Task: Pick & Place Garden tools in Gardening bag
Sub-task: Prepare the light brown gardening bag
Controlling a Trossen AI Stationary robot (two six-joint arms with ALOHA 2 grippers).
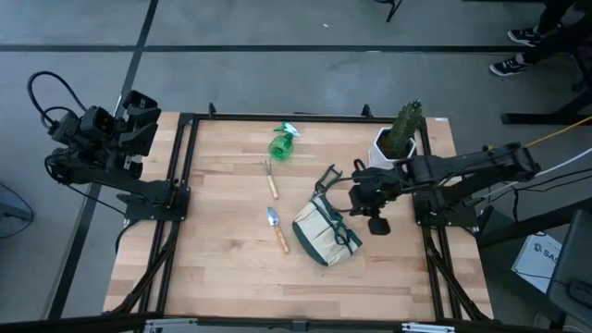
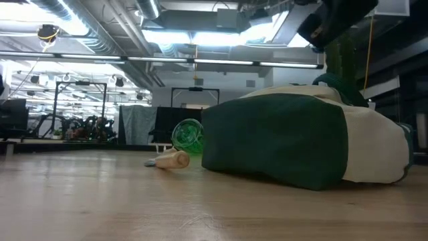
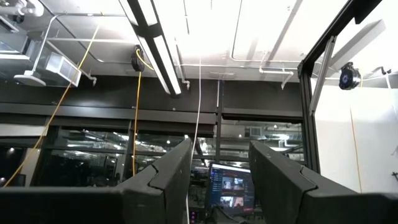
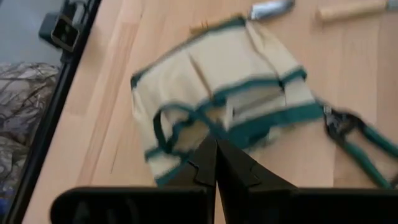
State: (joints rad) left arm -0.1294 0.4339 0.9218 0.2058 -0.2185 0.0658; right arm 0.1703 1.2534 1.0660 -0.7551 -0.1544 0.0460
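Note:
The beige gardening bag (image 1: 324,233) with green trim lies on its side on the table, right of centre; it also shows in the low view (image 2: 287,147) and the right wrist view (image 4: 236,81). The green-handled pruning shears (image 1: 328,178) lie at its far end. The trowel (image 1: 276,228), hand fork (image 1: 270,178) and green spray bottle (image 1: 285,141) lie to its left. My right gripper (image 1: 354,192) (image 4: 216,163) is shut and empty, held well above the bag (image 2: 334,20). My left gripper (image 1: 139,111) (image 3: 221,180) is open, parked beyond the table's far left corner and pointing up.
A white pot with a green plant (image 1: 398,139) stands at the far right corner, just behind my right arm. Black frame rails (image 1: 185,166) run along the table's left and right edges. Bare wood (image 1: 213,268) lies at the near left.

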